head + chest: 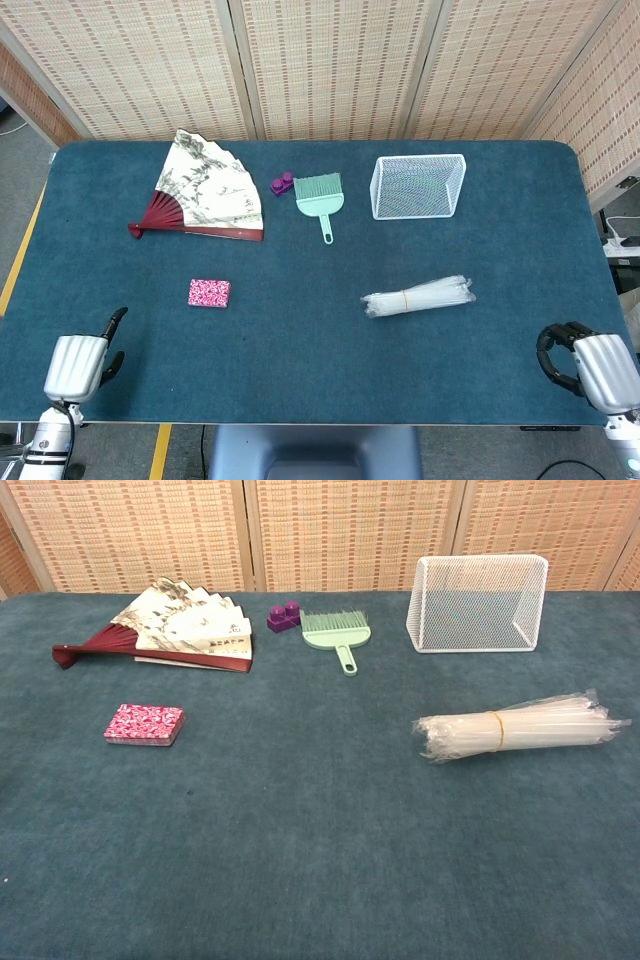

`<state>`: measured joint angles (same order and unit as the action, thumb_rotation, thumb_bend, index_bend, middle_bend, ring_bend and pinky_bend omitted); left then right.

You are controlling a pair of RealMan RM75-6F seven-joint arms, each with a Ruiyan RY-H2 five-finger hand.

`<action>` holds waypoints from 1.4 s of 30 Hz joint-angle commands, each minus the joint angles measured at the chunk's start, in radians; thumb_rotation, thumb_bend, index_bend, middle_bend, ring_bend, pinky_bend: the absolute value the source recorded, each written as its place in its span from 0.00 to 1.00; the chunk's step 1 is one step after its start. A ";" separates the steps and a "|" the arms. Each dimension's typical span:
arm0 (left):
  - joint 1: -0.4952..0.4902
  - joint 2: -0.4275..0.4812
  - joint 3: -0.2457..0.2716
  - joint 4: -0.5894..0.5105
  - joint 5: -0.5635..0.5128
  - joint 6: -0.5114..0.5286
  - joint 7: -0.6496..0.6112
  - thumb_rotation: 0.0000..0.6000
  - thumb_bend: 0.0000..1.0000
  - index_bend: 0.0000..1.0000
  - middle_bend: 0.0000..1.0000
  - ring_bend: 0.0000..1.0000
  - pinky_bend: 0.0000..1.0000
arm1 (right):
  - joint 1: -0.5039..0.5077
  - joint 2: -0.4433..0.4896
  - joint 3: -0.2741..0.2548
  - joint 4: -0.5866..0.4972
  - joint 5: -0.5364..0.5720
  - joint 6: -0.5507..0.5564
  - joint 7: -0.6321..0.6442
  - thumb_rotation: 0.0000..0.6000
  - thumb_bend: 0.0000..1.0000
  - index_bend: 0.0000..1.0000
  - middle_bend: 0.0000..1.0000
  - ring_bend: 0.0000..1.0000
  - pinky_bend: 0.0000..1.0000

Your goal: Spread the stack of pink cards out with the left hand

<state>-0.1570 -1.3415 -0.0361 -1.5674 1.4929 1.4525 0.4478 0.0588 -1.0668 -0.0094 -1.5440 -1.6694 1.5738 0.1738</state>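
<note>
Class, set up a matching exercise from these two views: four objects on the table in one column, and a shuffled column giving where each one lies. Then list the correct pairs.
Objects:
1. stack of pink patterned cards
2. white wire mesh basket
3. clear bundle of plastic straws
4. small purple toy block

Places:
A. just left of the mint green hand brush
B. far side, right of the brush
C. in front of the open paper folding fan
D. in front of the basket

Pairs: 1-C, 2-B, 3-D, 4-A
</note>
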 commanded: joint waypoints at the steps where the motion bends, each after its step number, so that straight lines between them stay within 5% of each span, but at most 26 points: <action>1: -0.013 -0.022 -0.008 -0.035 -0.011 -0.015 0.031 1.00 0.34 0.13 1.00 1.00 1.00 | -0.003 -0.002 0.002 0.003 -0.002 0.008 0.007 1.00 0.46 0.64 0.58 0.52 0.80; 7: -0.054 -0.045 -0.021 -0.089 -0.026 -0.072 0.099 1.00 0.34 0.09 1.00 1.00 1.00 | -0.003 -0.001 0.003 0.006 0.002 0.006 0.010 1.00 0.46 0.64 0.58 0.52 0.80; 17: -0.212 -0.234 -0.159 -0.199 -0.361 -0.222 0.405 1.00 0.36 0.15 1.00 1.00 1.00 | -0.010 0.016 0.002 0.015 -0.008 0.027 0.058 1.00 0.46 0.64 0.58 0.52 0.80; 32: -0.413 -0.468 -0.317 -0.108 -0.759 -0.101 0.692 1.00 0.36 0.20 1.00 1.00 1.00 | -0.009 0.025 0.000 0.016 -0.012 0.024 0.079 1.00 0.46 0.64 0.58 0.52 0.80; 42: -0.492 -0.525 -0.353 0.012 -0.893 -0.064 0.732 1.00 0.36 0.20 1.00 1.00 1.00 | -0.008 0.032 0.003 0.012 -0.006 0.023 0.092 1.00 0.46 0.64 0.58 0.52 0.80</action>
<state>-0.6400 -1.8587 -0.3838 -1.5657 0.6101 1.3817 1.1761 0.0505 -1.0343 -0.0060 -1.5316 -1.6755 1.5969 0.2660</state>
